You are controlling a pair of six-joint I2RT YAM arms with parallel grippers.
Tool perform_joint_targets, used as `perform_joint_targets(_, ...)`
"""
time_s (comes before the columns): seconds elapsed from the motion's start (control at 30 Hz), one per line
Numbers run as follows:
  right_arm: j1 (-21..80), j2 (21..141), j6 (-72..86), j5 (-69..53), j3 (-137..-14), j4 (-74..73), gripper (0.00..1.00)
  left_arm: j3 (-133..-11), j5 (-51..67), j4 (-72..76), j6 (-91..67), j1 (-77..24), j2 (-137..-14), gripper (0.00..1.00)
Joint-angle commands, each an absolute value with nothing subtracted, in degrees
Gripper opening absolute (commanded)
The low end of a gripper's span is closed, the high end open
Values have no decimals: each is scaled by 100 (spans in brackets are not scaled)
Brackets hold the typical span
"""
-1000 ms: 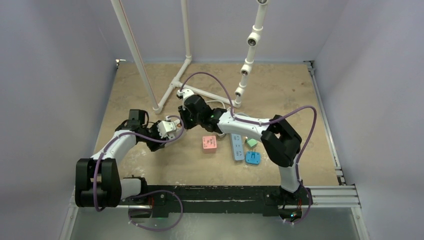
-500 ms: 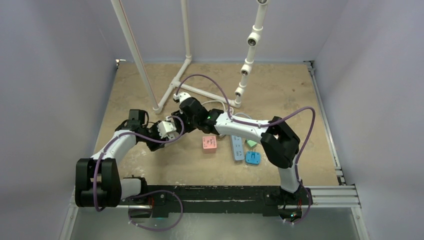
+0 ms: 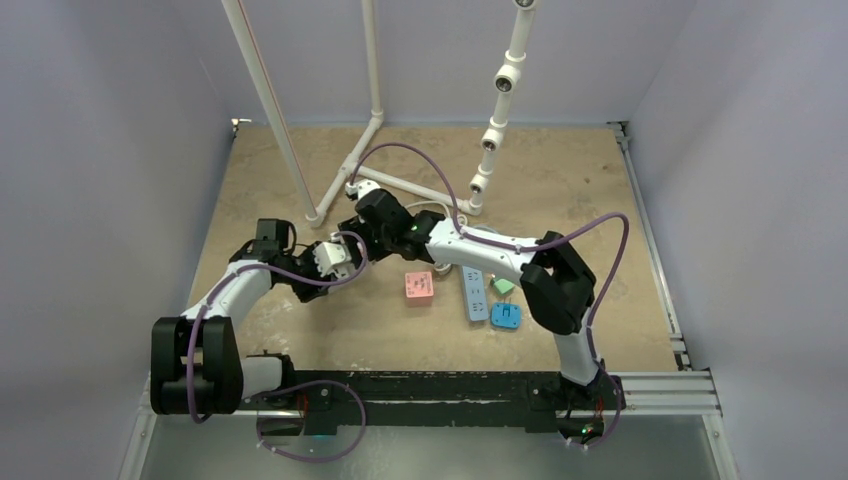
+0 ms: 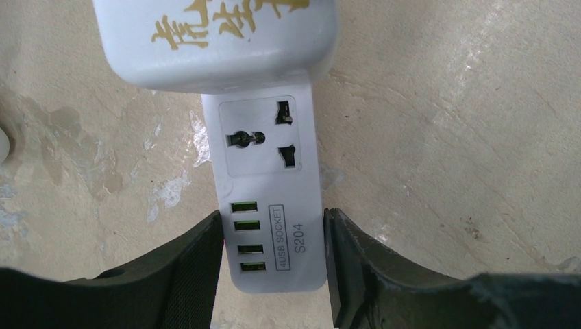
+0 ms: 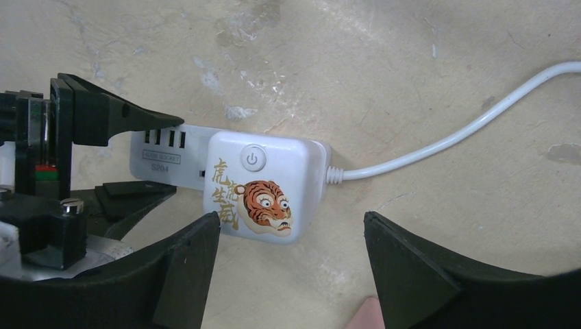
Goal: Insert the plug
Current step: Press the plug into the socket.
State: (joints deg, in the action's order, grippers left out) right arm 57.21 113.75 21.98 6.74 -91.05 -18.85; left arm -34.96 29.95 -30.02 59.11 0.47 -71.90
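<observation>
In the left wrist view my left gripper (image 4: 274, 253) is shut on the end of a white socket strip (image 4: 270, 205) with several USB ports. A white plug (image 4: 219, 41) with gold lettering sits on the strip's far part. In the right wrist view the same plug (image 5: 264, 185) shows a tiger picture and a power button, and its white cable (image 5: 445, 140) runs off to the right. My right gripper (image 5: 291, 223) stands open just beside the plug, its fingers apart from it. From above, the left gripper (image 3: 338, 258) and the right gripper (image 3: 357, 225) meet left of mid-table.
A pink block (image 3: 418, 287), a grey-blue power strip (image 3: 475, 293), a green piece (image 3: 503, 286) and a blue block (image 3: 506, 316) lie to the right of the grippers. White pipe frames (image 3: 345, 170) stand behind them.
My right gripper has opened. The plug stays on the strip. The left gripper keeps its hold.
</observation>
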Motion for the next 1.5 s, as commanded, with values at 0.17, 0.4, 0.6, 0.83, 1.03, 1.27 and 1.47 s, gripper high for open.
perform_joint_targets(0.17,5950,11604,2514,-250,-9413,-1408,72,-3499,2944,-2962,5993,42,-7156,44)
perform_joint_targets(0.4,5773,11294,2919,-664,-8550,-593,70,-3513,3134,-3025,6005,174,-7024,41)
perform_joint_targets(0.6,5538,10984,3053,-890,-8119,-180,73,-3764,3592,-3432,6080,485,-6802,58)
perform_joint_targets(0.83,5537,11058,2821,-439,-8762,-863,83,-4271,4323,-4179,6230,888,-6599,79)
perform_joint_targets(1.03,5638,11225,2424,204,-9340,-1426,87,-4338,4471,-4406,6463,1261,-6664,80)
perform_joint_targets(1.27,5766,11723,2241,221,-9932,-1773,78,-4504,4558,-4632,6962,1766,-7486,68)
perform_joint_targets(1.47,5902,12041,2097,543,-10337,-2196,71,-4319,4419,-4408,7040,1770,-7653,61)
